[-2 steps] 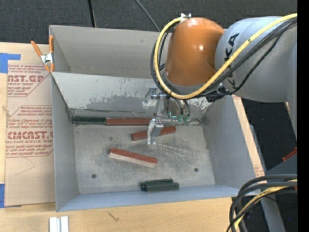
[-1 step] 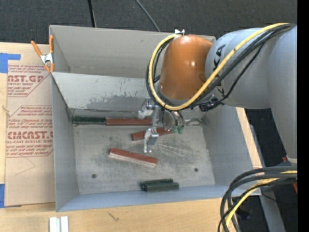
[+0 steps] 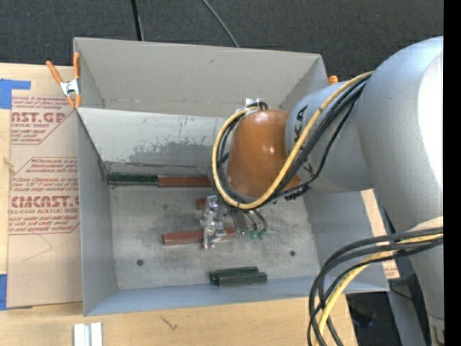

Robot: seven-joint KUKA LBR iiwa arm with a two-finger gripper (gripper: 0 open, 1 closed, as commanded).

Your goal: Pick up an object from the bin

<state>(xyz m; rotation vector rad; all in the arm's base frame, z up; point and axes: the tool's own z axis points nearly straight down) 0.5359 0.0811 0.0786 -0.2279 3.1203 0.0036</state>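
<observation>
Gripper sits low mid-bin, at the right end of a red-brown bar lying flat on the floor. Can't tell whether it's clenched or released. Second red bar and green bar lie end to end by the back wall. Dark bar lies near the front wall.

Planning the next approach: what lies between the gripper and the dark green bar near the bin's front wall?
Nothing: the camera view shows bare bin floor between the gripper and the dark green bar.
</observation>
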